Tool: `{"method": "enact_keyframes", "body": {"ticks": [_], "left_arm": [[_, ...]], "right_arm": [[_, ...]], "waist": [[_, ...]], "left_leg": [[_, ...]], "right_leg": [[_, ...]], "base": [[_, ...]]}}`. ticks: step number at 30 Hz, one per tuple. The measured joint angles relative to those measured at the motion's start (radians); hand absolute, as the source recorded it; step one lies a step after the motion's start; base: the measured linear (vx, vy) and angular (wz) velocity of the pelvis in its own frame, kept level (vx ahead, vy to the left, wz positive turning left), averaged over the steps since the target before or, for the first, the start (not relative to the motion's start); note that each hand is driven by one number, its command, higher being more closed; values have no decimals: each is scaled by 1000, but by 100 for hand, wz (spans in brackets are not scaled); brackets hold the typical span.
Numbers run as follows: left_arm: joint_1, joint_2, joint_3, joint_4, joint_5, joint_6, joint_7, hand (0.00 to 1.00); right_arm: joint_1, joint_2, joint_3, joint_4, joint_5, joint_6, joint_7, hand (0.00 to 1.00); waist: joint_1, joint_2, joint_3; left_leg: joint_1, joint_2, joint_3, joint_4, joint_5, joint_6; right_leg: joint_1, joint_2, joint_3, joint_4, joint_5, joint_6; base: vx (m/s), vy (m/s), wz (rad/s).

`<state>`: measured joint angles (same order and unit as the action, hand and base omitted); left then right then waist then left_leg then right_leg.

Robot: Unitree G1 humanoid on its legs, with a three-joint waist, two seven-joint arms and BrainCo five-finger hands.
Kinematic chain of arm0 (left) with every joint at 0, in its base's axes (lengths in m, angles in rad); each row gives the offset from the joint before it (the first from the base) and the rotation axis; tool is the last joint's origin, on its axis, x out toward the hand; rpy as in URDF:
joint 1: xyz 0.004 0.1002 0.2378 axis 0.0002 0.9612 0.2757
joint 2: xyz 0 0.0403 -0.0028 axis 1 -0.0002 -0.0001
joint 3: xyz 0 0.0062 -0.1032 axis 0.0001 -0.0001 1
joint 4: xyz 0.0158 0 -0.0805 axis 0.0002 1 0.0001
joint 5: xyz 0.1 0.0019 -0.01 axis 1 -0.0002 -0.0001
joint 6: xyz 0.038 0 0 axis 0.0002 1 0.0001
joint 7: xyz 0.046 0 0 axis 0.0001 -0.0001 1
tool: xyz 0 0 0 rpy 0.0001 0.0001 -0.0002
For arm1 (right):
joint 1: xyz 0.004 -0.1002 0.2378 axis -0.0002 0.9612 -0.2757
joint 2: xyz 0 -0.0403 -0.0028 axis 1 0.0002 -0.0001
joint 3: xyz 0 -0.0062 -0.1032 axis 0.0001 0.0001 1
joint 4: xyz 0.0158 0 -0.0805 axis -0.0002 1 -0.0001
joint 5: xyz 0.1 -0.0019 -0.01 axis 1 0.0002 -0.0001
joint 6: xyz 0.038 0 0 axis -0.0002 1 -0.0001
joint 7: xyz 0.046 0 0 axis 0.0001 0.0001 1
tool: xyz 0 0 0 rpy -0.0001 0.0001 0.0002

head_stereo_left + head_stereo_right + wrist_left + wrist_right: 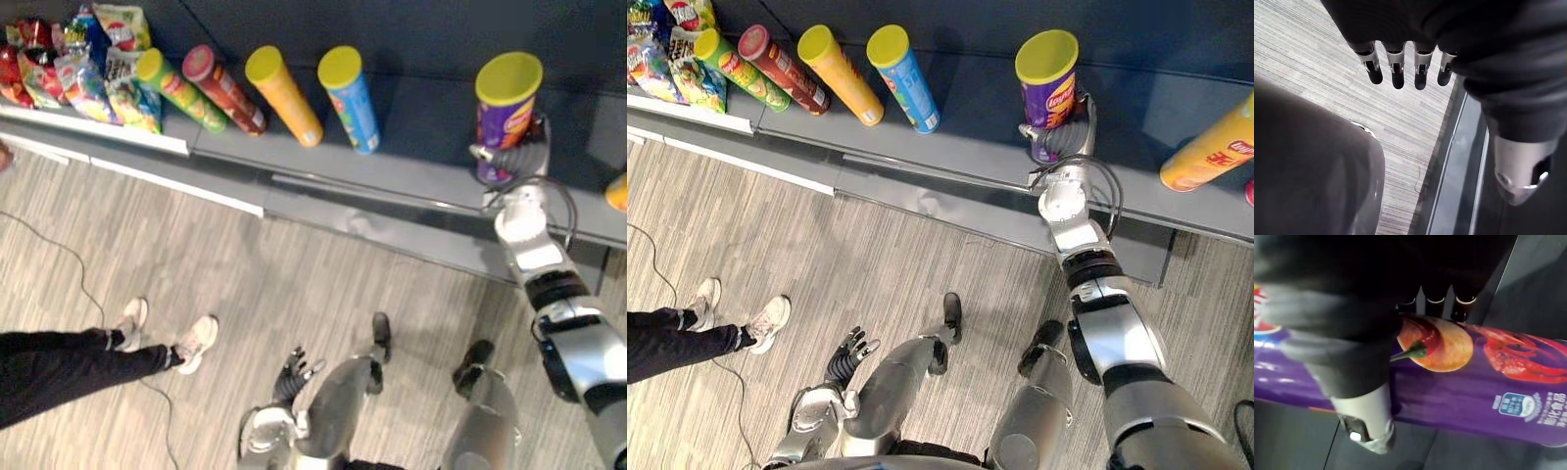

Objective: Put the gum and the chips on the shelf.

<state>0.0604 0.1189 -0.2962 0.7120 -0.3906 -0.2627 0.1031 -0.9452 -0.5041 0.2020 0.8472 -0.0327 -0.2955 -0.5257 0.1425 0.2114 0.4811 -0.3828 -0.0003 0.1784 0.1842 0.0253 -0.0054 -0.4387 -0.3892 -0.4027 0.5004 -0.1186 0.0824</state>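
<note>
Holding the purple chips can [1048, 88] upright on the shelf [970, 132], right robot hand [1075, 130] curled round its lower half. I'd loosen slowly and back straight out, no tipping. Left robot hand [847, 354] hangs relaxed, fingers loose.

Soft, even light leaves the striped floor [274, 274] bright, its shadows faint. The dark grey shelf [411, 147] shows a dull glare patch on its front ledge near mid-frame. The purple chips can [502, 122] at 2 o'clock in the left eye view has the brightest spot, its yellow lid [509, 76]. The right wrist view is dim, with a sheen along the can.
</note>
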Motion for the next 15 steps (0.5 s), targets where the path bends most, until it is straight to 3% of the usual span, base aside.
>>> {"method": "enact_keyframes", "body": {"ticks": [7, 15], "left_arm": [[-21, -3, -12, 15, 0, -11, 10, 0], [-51, -13, -22, 32, -30, -19, 30, 0]], "right_arm": [[-13, 9, 0, 36, 1, -3, -21, 100], [-14, 10, -4, 71, 2, -49, -68, 100]], "waist": [[9, 9, 1], [53, 20, -6]], "left_leg": [[-55, 24, 1, 59, -10, -4], [-122, 68, -4, 155, -56, -20]], "right_leg": [[-42, 15, 5, 20, -6, -11], [-79, 41, 4, 48, -25, -36]], "base": [[2, -106, -4], [-22, -94, -6]]}}
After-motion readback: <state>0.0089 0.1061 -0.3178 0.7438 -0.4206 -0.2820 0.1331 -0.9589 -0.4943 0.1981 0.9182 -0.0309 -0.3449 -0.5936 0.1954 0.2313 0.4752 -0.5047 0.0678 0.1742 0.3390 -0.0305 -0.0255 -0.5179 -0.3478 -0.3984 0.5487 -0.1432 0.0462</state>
